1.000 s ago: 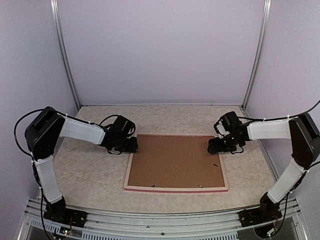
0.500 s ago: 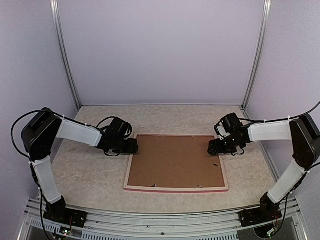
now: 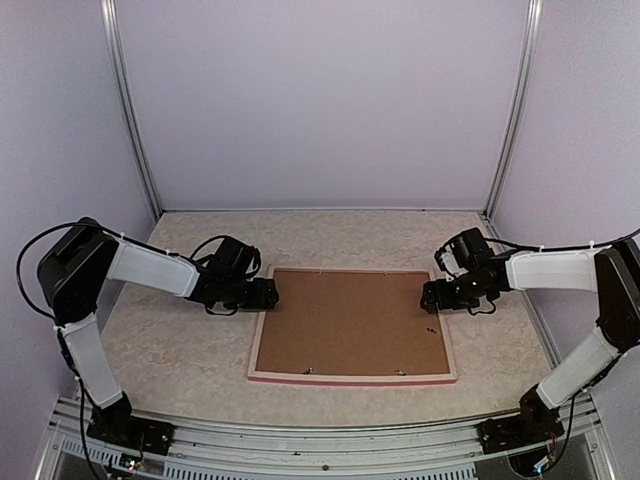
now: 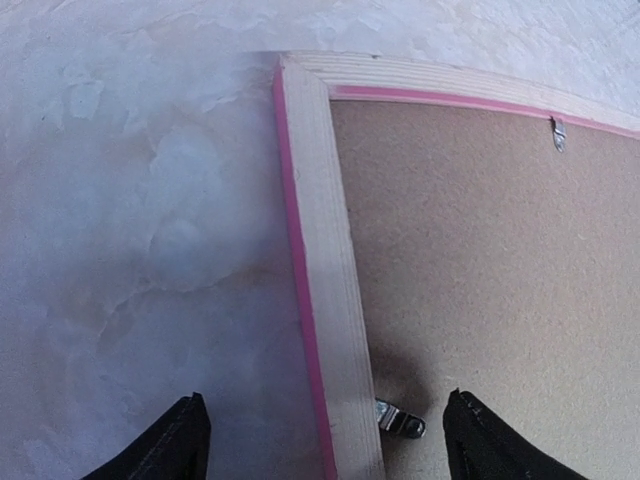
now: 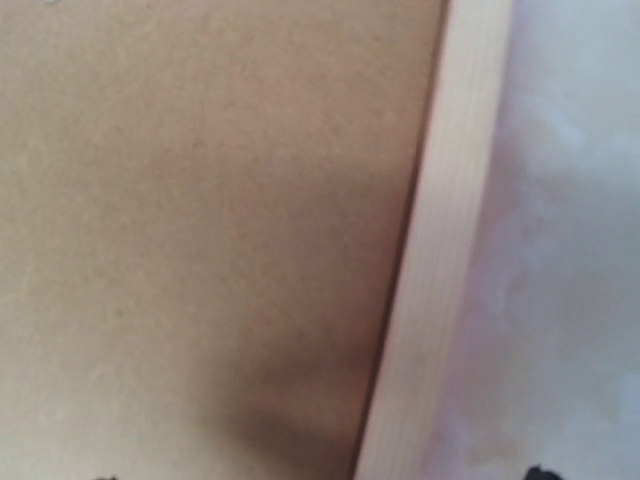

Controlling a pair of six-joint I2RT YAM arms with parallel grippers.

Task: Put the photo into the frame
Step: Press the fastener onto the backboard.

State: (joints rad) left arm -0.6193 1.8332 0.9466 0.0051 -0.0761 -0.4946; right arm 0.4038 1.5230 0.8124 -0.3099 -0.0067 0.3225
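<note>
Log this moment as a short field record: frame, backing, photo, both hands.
frame: lies back up on the table, pale wood showing, pink along its outer edge
backing board: brown, seated inside the frame
metal clip: on the board by the left rail; another at the far rail
photo: not in view
left hand: open, fingers either side of the left rail, holding nothing
right hand: open, at the right rail, holding nothing

Back of the frame (image 4: 330,250) is bare pale wood, grain showing, with a pink painted edge. The backing board (image 4: 500,280) looks matt, slightly fuzzy brown card. That little clip (image 4: 400,420) is shiny metal, and the surface (image 4: 130,250) is smooth, marbled, dull.
</note>
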